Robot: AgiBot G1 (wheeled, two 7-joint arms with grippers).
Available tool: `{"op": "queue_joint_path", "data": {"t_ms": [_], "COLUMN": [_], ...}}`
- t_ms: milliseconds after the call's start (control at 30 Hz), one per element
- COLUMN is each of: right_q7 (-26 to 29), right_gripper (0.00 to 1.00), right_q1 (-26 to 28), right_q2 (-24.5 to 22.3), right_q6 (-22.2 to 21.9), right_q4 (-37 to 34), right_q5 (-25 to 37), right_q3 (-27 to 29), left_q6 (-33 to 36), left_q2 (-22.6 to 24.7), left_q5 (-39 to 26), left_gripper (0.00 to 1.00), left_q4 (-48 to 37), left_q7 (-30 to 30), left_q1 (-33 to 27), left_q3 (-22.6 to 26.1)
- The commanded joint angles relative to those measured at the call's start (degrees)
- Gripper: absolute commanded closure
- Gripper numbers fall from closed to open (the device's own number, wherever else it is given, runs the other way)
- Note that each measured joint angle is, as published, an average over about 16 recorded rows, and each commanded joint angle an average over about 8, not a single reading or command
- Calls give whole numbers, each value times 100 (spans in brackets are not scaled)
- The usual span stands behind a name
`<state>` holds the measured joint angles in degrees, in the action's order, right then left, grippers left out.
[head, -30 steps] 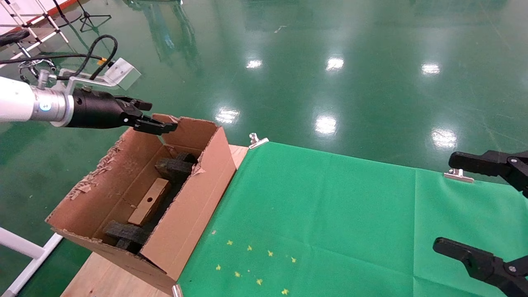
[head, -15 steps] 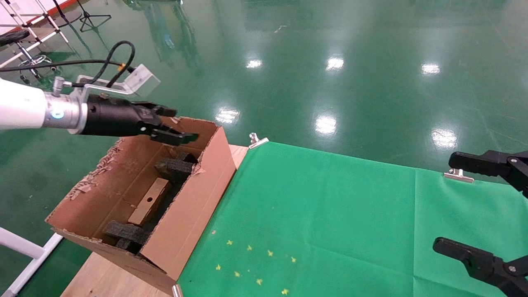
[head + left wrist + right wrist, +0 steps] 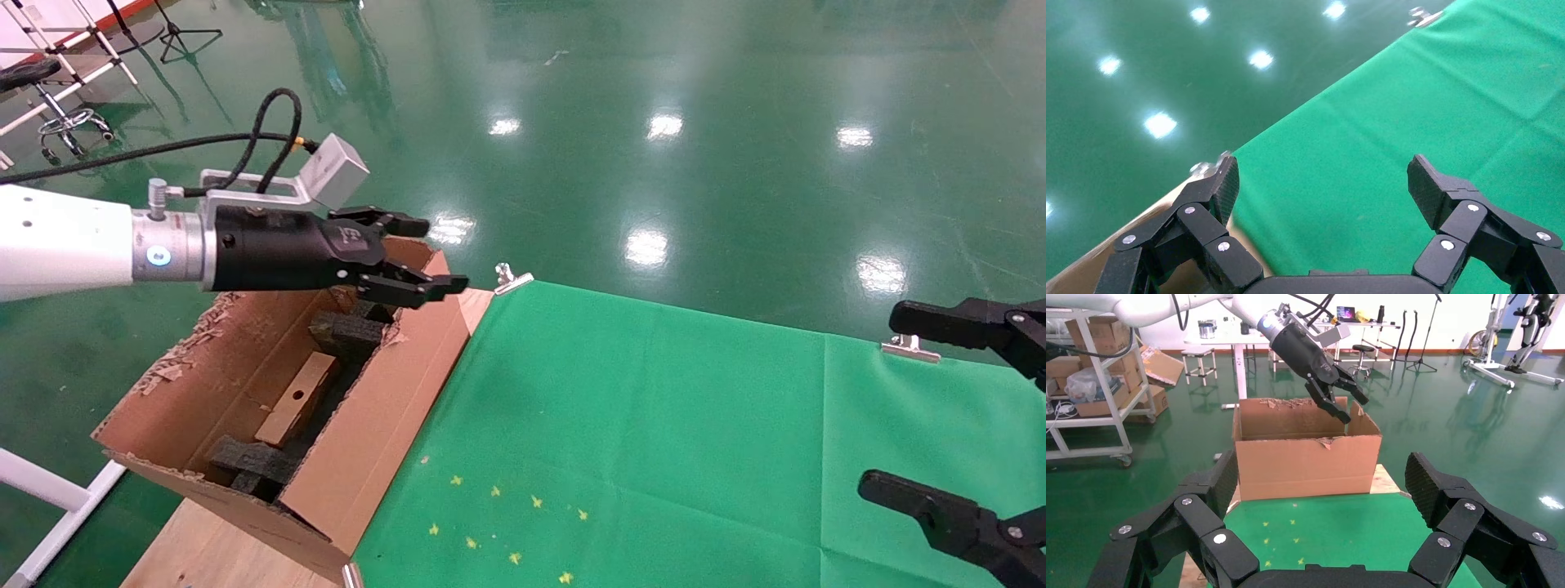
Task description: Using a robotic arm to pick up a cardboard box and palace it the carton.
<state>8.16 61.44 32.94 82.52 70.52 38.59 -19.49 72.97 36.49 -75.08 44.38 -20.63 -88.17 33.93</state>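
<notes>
The carton (image 3: 359, 425) is long, light-brown corrugated cardboard with tall flaps and ragged, torn rims; it sits at the left edge of the worktop (image 3: 212, 547), partly on bare pale wood and just beside the green cloth (image 3: 654, 425) that covers the rest. Inside it lie rough black foam blocks (image 3: 347, 335), one near the far end and one near the near end. The cardboard box (image 3: 296, 400), flat, rectangular and reddish-brown with a small round hole in its upward face, rests at a slant between those blocks, inside the carton.

The robotic arm (image 3: 57, 245), a white tube with a silver wrist and a boxy silver camera block, reaches across from the left; the left gripper (image 3: 425, 257) hangs above the carton's far right corner, jaws spread wide and holding nothing. The left wrist view shows its ribbed black fingertips (image 3: 1226, 184) well apart over the cloth's edge.

The cloth is smooth with faint creases, pinned by metal clips (image 3: 511, 279) at its far edge, and dotted with small yellow marks (image 3: 498, 523) near the front. The right gripper (image 3: 923, 408) waits at the worktop's right edge, jaws spread and holding nothing.
</notes>
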Motion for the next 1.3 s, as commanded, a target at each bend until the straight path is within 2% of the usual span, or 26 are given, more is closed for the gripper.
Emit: {"op": "queue_joint_path", "data": {"t_ms": [33,1300], "right_q7": [0,0], "right_gripper": [0,0], "right_q1": [0,-1], "right_q2": [0,0], "right_q6": [0,-1], "right_q4": [0,-1], "right_q5": [0,0], "right_q3": [0,0], "left_q6": [65,1298], "left_q2": [-8,-150], "left_q5": [170,3377], "left_gripper": [0,0], "left_q4": [150,2970], "left_q7": [51,997], "left_q1": [136,2703], "left_q3": [-92,-1820]}}
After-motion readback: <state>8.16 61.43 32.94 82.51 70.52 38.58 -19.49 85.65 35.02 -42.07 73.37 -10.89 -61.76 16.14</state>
